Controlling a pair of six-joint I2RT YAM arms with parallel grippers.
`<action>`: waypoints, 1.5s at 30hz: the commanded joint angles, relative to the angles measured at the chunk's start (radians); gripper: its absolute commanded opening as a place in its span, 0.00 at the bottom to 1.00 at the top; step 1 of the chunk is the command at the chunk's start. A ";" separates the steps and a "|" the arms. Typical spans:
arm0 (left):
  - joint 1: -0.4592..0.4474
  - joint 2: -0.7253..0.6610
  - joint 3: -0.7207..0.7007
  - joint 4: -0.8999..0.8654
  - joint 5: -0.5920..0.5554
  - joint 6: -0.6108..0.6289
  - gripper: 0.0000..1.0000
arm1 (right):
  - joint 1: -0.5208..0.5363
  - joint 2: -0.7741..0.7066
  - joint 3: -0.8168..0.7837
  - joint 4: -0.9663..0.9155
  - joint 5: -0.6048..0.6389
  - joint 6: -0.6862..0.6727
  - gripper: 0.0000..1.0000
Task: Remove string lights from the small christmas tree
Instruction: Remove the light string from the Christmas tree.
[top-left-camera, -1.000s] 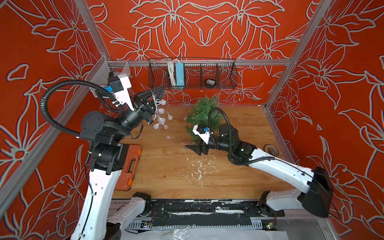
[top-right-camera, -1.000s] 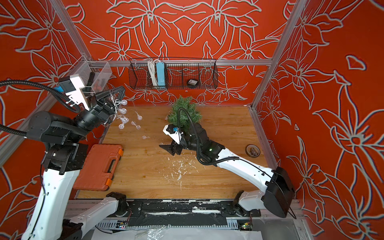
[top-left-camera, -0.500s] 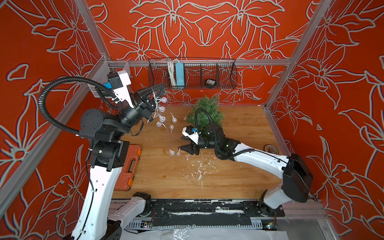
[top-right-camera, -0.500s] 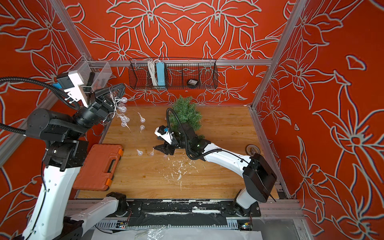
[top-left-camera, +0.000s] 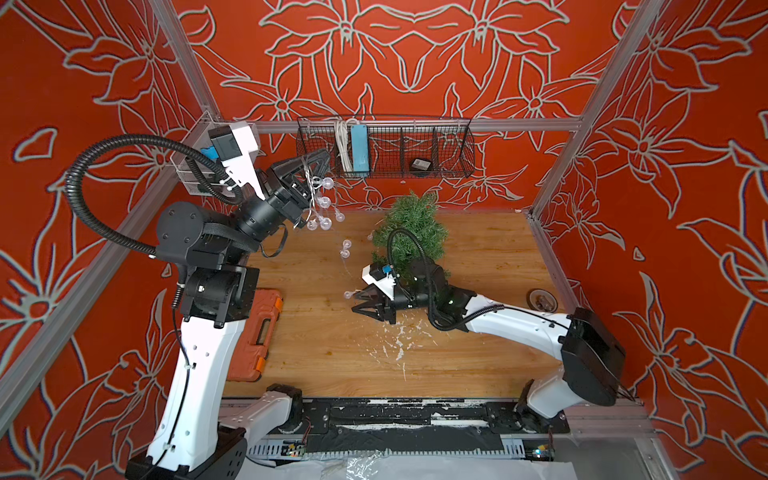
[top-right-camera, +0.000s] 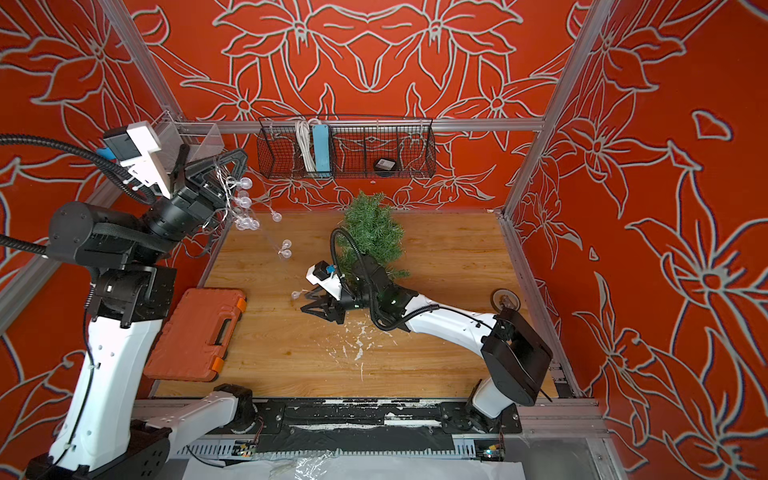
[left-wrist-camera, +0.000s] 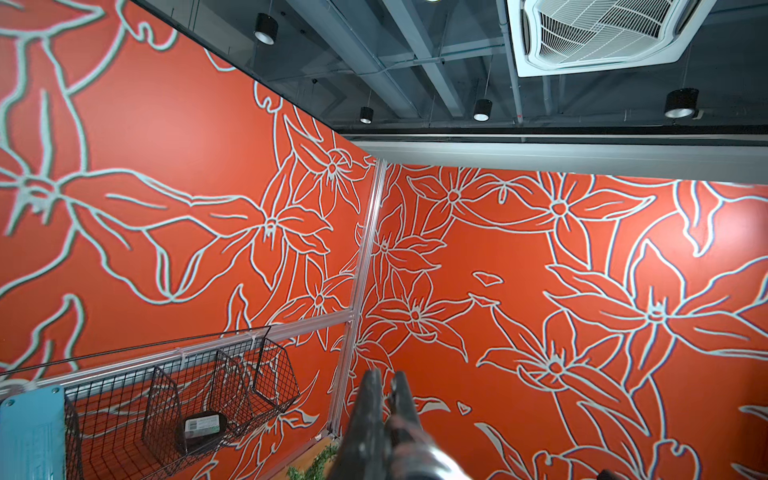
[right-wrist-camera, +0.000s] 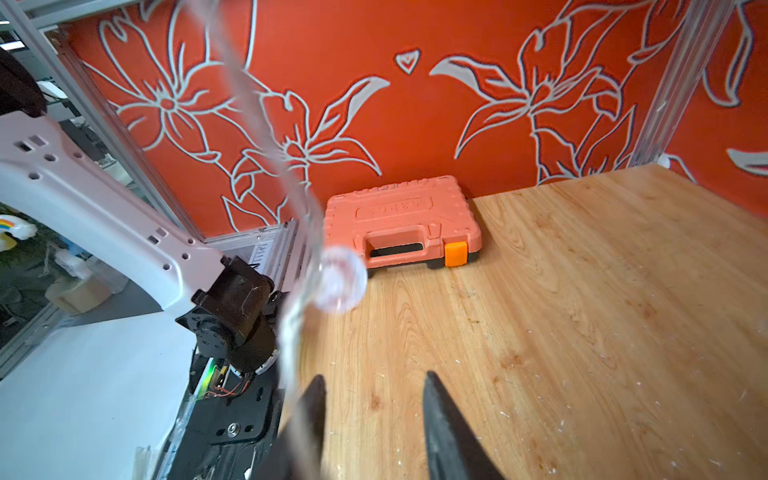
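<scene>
The small christmas tree (top-left-camera: 411, 230) (top-right-camera: 372, 232) stands at the back of the wooden table, partly behind my right arm. The string lights (top-left-camera: 324, 203) (top-right-camera: 245, 203), clear bulbs on thin wire, hang from my left gripper (top-left-camera: 324, 160) (top-right-camera: 240, 157), which is raised at the back left and shut on the wire. In the left wrist view the left gripper (left-wrist-camera: 386, 382) has its fingers pressed together. The strand trails down to a bulb (top-left-camera: 348, 295) (right-wrist-camera: 338, 278) beside my right gripper (top-left-camera: 358, 301) (top-right-camera: 306, 302) (right-wrist-camera: 374, 376). That gripper is open, well above the table left of the tree, with the blurred wire running past one finger.
An orange tool case (top-left-camera: 253, 332) (top-right-camera: 195, 336) (right-wrist-camera: 403, 220) lies at the table's left edge. A wire basket (top-left-camera: 386, 149) hangs on the back wall. White flecks (top-left-camera: 395, 345) litter the wood near the front. A small round object (top-left-camera: 540, 299) sits at the right edge.
My right arm has swung left, away from the tree, and its jaws have narrowed. My left gripper has lifted the lights a little, and the strand now stretches down to the right gripper.
</scene>
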 joint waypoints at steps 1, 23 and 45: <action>-0.003 0.002 0.035 0.051 0.027 -0.029 0.00 | 0.006 -0.034 -0.024 0.033 0.057 -0.004 0.53; -0.122 0.108 0.029 0.043 -0.003 0.023 0.00 | 0.006 -0.708 -0.240 -0.465 0.684 -0.003 0.00; -0.308 0.571 0.559 -0.204 -0.058 0.215 0.00 | -0.478 -0.516 0.197 -0.476 0.878 -0.092 0.00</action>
